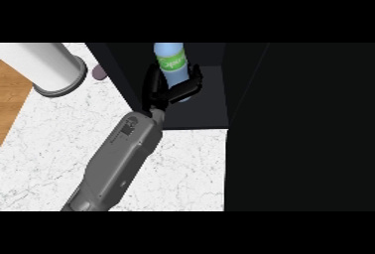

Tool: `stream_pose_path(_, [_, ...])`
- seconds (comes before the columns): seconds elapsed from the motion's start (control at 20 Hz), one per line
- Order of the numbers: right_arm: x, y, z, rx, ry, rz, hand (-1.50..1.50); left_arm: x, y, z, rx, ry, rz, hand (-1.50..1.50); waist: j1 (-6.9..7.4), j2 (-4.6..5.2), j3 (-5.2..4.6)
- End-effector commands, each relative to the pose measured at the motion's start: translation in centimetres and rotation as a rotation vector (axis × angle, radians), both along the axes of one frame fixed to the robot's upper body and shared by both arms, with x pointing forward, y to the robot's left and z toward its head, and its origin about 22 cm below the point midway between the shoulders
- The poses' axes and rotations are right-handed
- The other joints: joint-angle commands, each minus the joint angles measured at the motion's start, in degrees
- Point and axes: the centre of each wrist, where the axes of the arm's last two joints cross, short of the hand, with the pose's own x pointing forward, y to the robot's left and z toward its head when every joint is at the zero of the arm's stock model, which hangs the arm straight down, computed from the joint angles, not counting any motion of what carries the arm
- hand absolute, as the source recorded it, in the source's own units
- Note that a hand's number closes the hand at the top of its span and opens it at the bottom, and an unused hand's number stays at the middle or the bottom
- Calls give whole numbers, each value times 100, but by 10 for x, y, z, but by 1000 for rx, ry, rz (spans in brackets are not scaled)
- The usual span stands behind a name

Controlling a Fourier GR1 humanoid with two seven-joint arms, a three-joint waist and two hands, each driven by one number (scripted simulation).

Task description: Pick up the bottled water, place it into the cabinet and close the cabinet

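left hand (165,93) round bottle (172,61) in cabinet (207,110)

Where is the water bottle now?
Head view, upper centre: the water bottle is inside the cabinet, held by the left hand, right of the white canister.

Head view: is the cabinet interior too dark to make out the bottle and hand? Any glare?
Head view: the cabinet is near black, so the black left hand barely separates from it; the bottle, pale blue with a green label, stands out clearly; the counter is evenly lit, with no glare visible.
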Motion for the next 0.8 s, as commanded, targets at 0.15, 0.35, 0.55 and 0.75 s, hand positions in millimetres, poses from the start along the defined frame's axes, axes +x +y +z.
stream_pose_path(0.15, [9, -7, -10, -6, 13, 7, -150, 37, -14, 17, 117, 15, 89, 150, -80, 36, 2])
stream_pose_path(0.35, [-2, 3, 2, 7, -1, 20, -150, 45, -8, 5, 175, 34, 143, 150, -101, 37, 0])
stream_pose_path(0.55, [-8, 1, 8, 24, 2, 32, -150, 56, 2, 9, 255, 22, 188, 150, -162, 60, 0])
stream_pose_path(0.75, [12, -17, -8, 9, -9, 27, -150, 53, 1, -9, 269, 14, 224, 150, -162, 80, 3])
